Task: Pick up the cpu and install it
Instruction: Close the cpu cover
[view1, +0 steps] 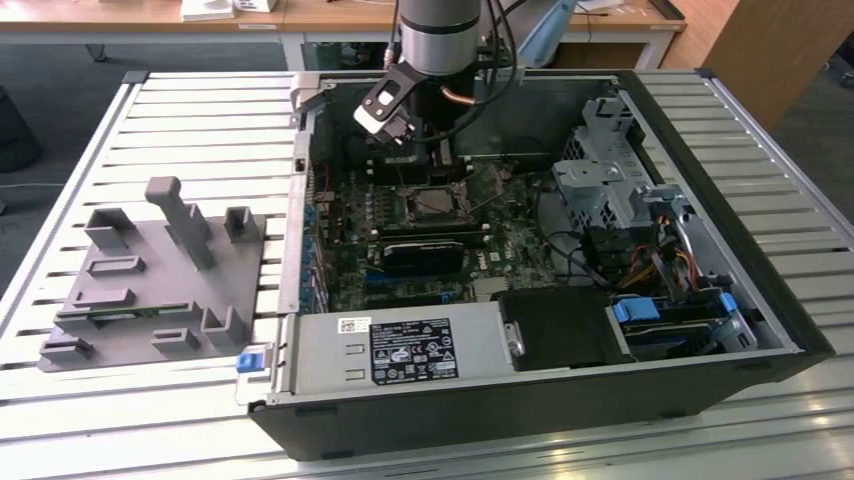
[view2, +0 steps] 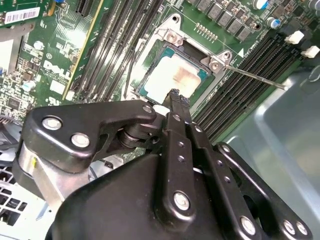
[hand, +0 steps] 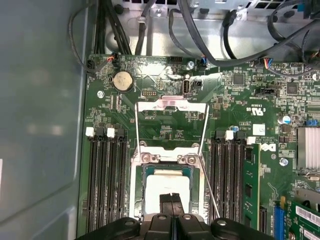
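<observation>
The cpu (view2: 169, 75) (hand: 159, 184) lies flat inside the metal-framed socket (hand: 137, 197) on the green motherboard, its silver top catching the light. The socket's load plate (hand: 172, 106) is flipped open and its thin lever (hand: 210, 192) stands free beside it. My gripper (view2: 175, 95) (hand: 171, 198) hangs just over the chip's middle, its two slim black fingers pressed together with nothing between them. In the exterior view the gripper (view1: 424, 158) reaches down into the open computer case above the socket (view1: 434, 203).
Memory slots (hand: 107, 175) flank the socket on both sides, and one memory stick (hand: 248, 185) is fitted. A black heatsink block (view1: 424, 250) and a power supply (view1: 400, 350) sit nearer the case front. Cables (hand: 200, 30) hang at the far end. A grey fixture tray (view1: 147, 290) stands at the exterior view's left.
</observation>
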